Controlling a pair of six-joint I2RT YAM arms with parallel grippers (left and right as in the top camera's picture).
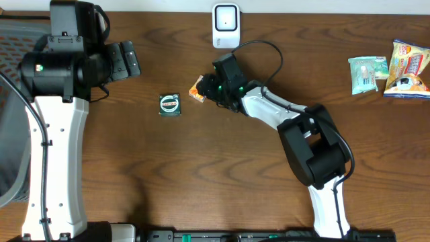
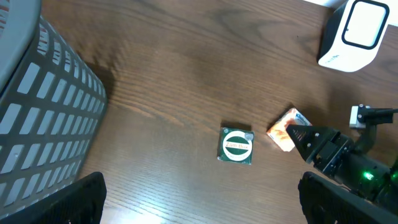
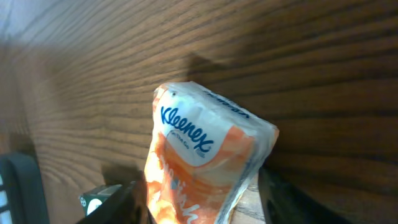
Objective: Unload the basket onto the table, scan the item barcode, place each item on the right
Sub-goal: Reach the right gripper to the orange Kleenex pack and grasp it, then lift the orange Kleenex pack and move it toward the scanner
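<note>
Beneath it all, worktop [image 1: 201, 175]: dark brown wood grain, carrying everything listed here.
Basket [image 2: 43, 124]: grey with slotted walls, far to the left of the scanner [image 1: 226, 25], at the worktop's edge.
My left hand [image 1: 124, 60]: left of the scanner and well apart from it. Its fingers [image 2: 81, 199] are spread wide with nothing between them, and it hangs above bare wood.
My right hand [image 1: 208, 87]: just on my side of the scanner and slightly left of it, pointing left, with a green light showing on its body.
Right hand's state: one dark finger [image 3: 118, 199] stands on each side of the Kleenex pack. I cannot tell whether they are pinching it or only close against it.
Scanner: white, upright, with a rounded window, at the far edge of the worktop near the middle.
Snack packets [image 1: 410, 67]: one yellow and one pale green, far to the right of the scanner and touching each other.
Kleenex pack [image 3: 205, 162]: orange and white with blue lettering, tilted, near the scanner on my side, at my right hand's fingertips.
Green packet [image 1: 169, 104]: small and square with a white ring, lying flat, left of the scanner and nearer me, just beside the Kleenex pack without touching it.
</note>
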